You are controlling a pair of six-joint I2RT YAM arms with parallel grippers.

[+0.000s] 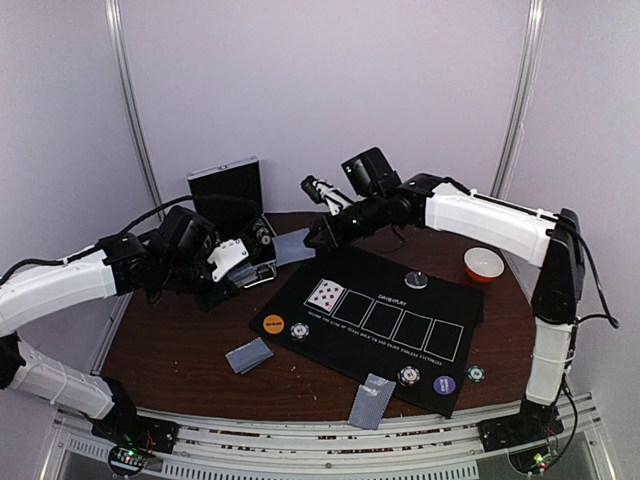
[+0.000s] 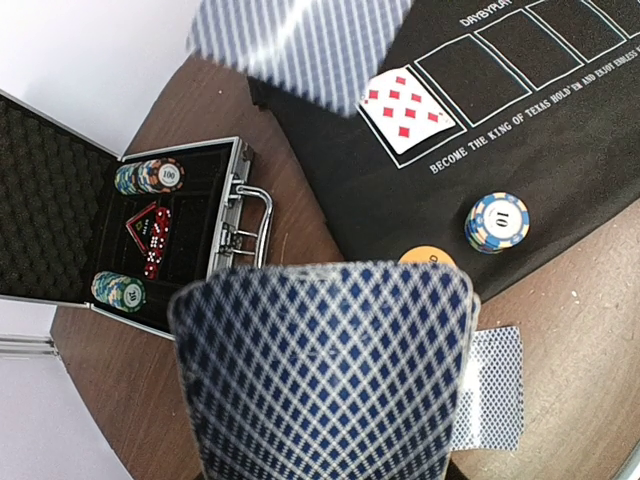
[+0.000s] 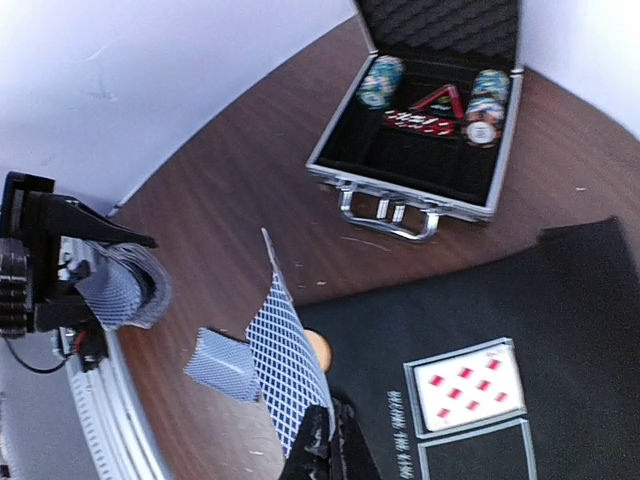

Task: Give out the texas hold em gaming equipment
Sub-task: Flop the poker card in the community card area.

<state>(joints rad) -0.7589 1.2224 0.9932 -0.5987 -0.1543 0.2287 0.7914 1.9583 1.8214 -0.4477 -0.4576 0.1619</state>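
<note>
— What did the overhead camera give that the wrist cameras lacked?

— The whole black mat (image 1: 340,357) and everything round it. The orange-and-white bowl (image 1: 484,264) lay past its far right corner. The dark silver button (image 1: 416,280) sat near its far edge and the purple button (image 1: 444,384) at its near right corner. Neither wrist view caught those three.

— And the wrists?

— The left wrist view looked into the open aluminium case (image 2: 240,200), beyond the mat's far left corner. It held chip stacks (image 2: 150,178) at both ends, with red dice (image 2: 150,235) between them. I could not count the stacks. The right wrist view showed both grips plainly.

— Go on.

— The right gripper (image 3: 325,440) was pinched tight on a single card (image 3: 285,360), in the air just off the mat's far left corner. The left gripper (image 3: 105,290) was clamped on the deck (image 2: 320,380), farther left of the mat.

— Counts?

— One face-up diamonds card (image 1: 325,294), in the mat's leftmost rectangle of five.
- **Face-down lots:** two, with face-down cards (image 1: 249,355) on the table by the mat's left corner and more face-down cards (image 1: 371,400) at its near edge.
- **Buttons:** three, counting the orange button (image 1: 273,324) on the left corner.
- **Chips out:** three lots. One chip pile (image 1: 299,331) was beside the orange button, one chip pile (image 1: 408,376) was on the mat by its near edge, and one chip pile (image 1: 476,374) was just off its right edge.
</note>
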